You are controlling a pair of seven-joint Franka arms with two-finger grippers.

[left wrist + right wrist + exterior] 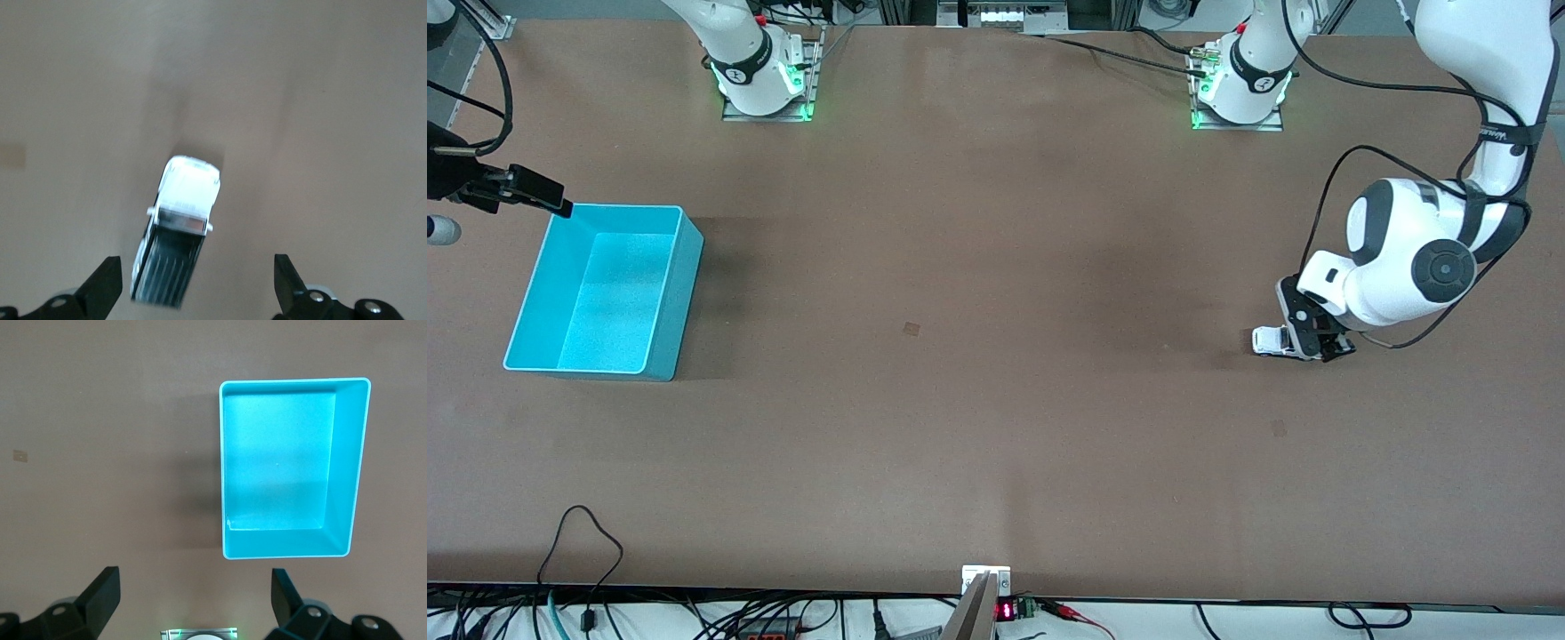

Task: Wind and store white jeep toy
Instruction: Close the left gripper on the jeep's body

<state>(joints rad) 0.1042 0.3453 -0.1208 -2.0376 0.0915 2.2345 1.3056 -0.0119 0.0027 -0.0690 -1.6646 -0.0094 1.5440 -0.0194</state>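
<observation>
The white jeep toy point(1267, 340) stands on the brown table at the left arm's end, small and boxy, with a black rear panel. In the left wrist view the white jeep toy point(179, 230) lies between the open fingers point(101, 291), closer to one of them and touched by neither. My left gripper point(1316, 343) point(197, 293) hangs low right at the toy and partly covers it. The teal bin point(680, 298) point(343, 467) sits empty at the right arm's end. My right gripper point(541, 197) point(193, 600) hovers open beside the bin's corner, holding nothing.
A small tan mark point(911, 329) sits mid-table. The two arm bases point(765, 84) stand along the table edge farthest from the front camera. Cables point(587, 569) and a small display unit point(1005, 609) run along the nearest edge.
</observation>
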